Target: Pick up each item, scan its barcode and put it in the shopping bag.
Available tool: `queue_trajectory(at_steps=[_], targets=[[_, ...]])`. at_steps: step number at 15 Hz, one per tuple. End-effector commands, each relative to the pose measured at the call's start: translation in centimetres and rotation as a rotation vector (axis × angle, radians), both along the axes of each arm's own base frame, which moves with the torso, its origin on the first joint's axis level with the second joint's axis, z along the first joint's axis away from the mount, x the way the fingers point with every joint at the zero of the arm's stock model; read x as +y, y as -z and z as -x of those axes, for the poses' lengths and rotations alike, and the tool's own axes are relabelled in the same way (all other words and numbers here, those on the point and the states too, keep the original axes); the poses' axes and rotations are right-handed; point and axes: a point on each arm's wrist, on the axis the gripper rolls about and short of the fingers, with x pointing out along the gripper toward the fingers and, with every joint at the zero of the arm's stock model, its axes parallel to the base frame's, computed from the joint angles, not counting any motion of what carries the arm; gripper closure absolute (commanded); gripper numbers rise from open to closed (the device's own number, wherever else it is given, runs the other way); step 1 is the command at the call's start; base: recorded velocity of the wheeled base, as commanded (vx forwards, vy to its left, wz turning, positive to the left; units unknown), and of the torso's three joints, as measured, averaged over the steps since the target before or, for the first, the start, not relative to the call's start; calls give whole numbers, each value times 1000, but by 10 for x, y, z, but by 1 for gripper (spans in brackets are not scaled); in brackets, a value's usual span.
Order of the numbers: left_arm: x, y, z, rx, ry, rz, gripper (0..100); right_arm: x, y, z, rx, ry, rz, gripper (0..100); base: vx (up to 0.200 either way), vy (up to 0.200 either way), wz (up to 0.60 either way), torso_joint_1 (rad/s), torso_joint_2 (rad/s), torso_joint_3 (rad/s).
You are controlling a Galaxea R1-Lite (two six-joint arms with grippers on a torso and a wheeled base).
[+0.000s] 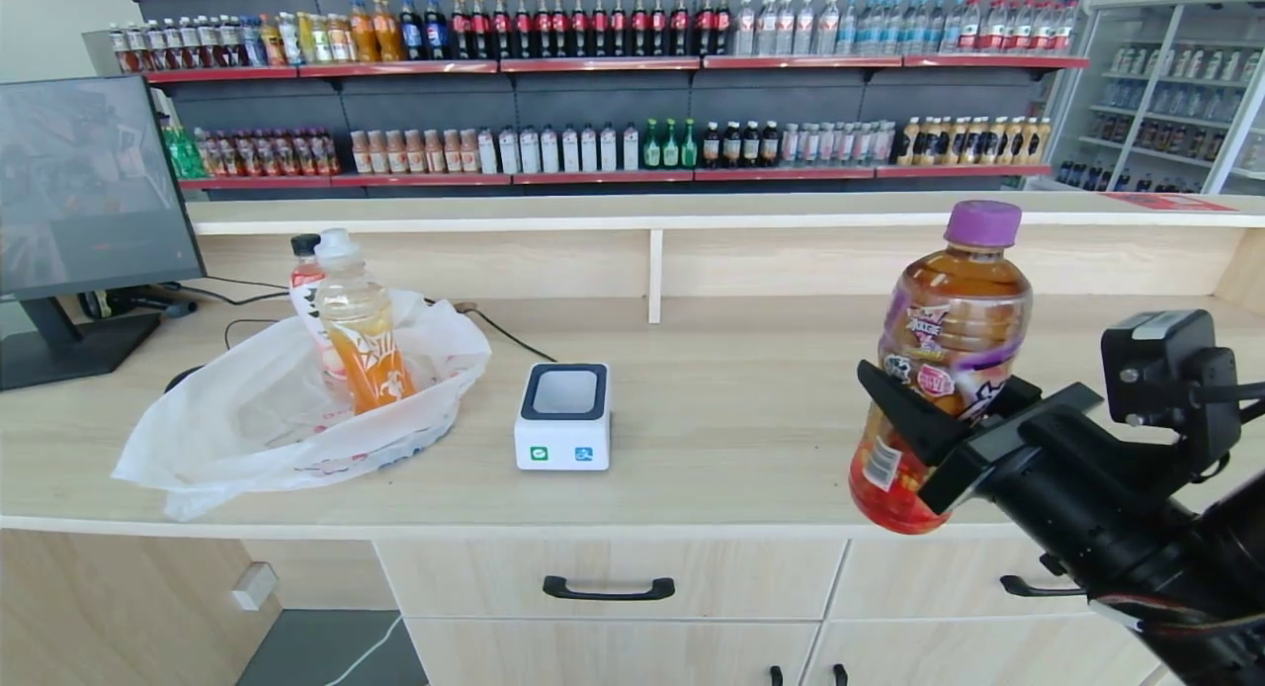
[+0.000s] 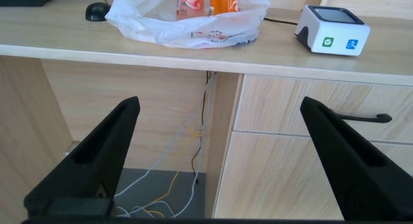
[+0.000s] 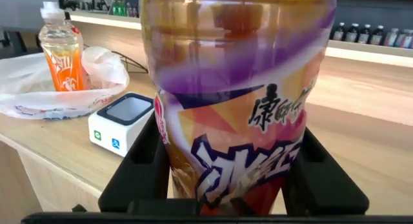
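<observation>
- While the right gripper [image 1: 947, 411] is clamped around the middle of the purple-capped bottle [image 1: 957, 340], that bottle is held nearly upright in the air, well to the right of the scanner [image 1: 562, 415].
- Full of drink, it probably weighs a fair bit. The glossy label looks slippery (thin plastic would dent if squeezed hard), so a firm mid-body hold seems sound.
- The left gripper [image 2: 219, 109], fingers wide apart, sits low before the counter front, below the shopping bag [image 2: 155, 24].

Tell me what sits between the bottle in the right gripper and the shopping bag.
Only the white scanner, on otherwise bare counter, per the head view.
</observation>
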Motion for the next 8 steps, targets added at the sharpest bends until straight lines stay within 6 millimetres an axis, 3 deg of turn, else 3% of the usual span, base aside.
queue_trajectory(at_steps=[1, 5, 8], targets=[[0, 0, 0, 0, 0, 1, 0, -2, 0, -2, -1, 14, 2, 100, 0, 0, 0, 0, 0, 0], [0, 0, 0, 0, 0, 1, 0, -5, 0, -14, -4, 52, 1, 100, 0, 0, 0, 0, 0, 0], [0, 0, 0, 1, 0, 1, 0, -4, 0, -16, -3, 52, 2, 100, 0, 200, 0, 2, 1, -1]])
